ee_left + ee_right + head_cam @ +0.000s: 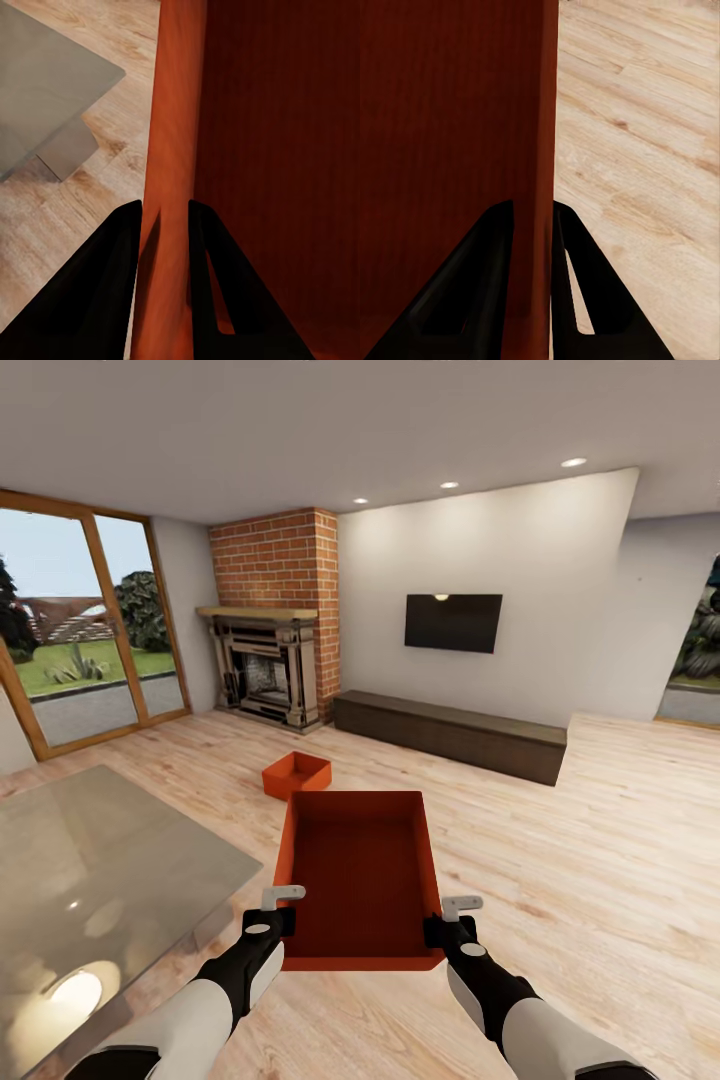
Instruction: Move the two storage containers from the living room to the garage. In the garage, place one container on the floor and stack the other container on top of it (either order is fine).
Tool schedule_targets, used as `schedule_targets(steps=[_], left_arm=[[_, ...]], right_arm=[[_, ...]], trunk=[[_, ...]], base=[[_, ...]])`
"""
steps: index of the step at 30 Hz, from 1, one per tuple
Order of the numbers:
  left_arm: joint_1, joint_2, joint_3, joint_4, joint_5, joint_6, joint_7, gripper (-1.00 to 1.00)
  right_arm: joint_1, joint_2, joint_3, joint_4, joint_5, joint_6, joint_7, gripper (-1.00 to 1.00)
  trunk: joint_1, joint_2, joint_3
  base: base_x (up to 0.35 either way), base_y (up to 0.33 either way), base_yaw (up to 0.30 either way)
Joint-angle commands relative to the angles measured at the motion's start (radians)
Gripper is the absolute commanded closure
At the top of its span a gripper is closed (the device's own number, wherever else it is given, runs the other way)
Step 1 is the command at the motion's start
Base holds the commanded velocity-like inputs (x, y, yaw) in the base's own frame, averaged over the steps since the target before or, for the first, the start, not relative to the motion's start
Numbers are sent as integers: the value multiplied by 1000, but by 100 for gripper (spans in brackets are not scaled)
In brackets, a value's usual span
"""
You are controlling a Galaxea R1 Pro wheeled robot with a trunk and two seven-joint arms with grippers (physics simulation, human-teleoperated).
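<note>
The head camera looks from high up, forward and down across the living room. Each wrist camera sits very close behind its fingers, looking along a side wall of the near container (pixel 360 880). All three views share that container and the wood floor (pixel 600 840).

bin (pixel 360 870): matt plastic | floor (pixel 600 840): wood planks | table (pixel 90 860): glossy glass

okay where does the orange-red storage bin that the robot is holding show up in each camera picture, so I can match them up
Head view: the orange-red lidless rectangular storage bin sits low in the centre, between the left gripper and the right gripper.
Left wrist view: its thin side wall runs between the black fingers, with the interior beside it.
Right wrist view: its wall runs between the fingers.
Shared landmark: the light wood-plank floor.
</note>
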State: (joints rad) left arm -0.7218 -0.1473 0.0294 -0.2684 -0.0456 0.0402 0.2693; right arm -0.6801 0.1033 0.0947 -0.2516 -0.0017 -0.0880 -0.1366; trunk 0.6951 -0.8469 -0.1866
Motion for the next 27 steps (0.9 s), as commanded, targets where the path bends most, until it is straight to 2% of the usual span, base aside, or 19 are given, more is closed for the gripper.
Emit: schedule_targets(steps=[1,27], left_arm=[[-1,0,40,-2,-16,6,13,100],[-1,0,40,-2,-16,6,13,100]], right_arm=[[-1,-1,-14,-1,5,-2,-8,100],[-1,-1,-15,-1,5,-3,-8,100]], trunk=[[0,-1,0],[0,-1,40]], base=[[0,0,0],[0,0,0]])
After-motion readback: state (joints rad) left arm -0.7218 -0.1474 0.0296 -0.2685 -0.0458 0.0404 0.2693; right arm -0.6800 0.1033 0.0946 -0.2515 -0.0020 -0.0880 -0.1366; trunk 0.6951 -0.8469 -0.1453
